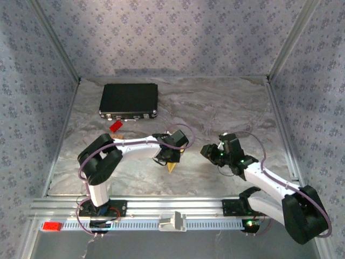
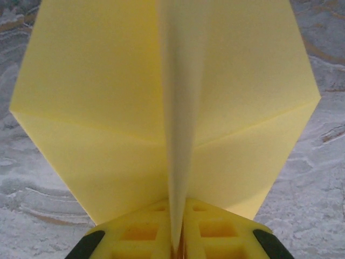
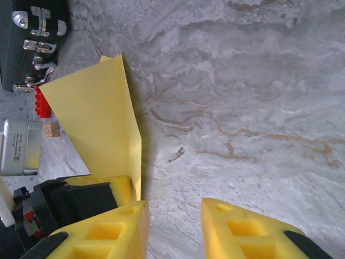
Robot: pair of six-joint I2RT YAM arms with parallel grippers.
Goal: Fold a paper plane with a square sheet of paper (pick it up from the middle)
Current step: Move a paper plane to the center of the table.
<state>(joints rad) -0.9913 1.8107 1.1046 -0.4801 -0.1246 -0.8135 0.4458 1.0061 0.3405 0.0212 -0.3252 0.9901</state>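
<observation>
Both hover low: left hand point(image 2: 178, 229) pinching paper plane point(image 2: 102, 91), right hand point(image 3: 175, 218) parted.

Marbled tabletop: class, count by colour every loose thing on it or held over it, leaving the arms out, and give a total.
Black: 1, the case
Red: 1, the brick
Tan: 1, the block
Yellow: 1, the folded paper, pinched in the left fingers
Total: 4
</observation>
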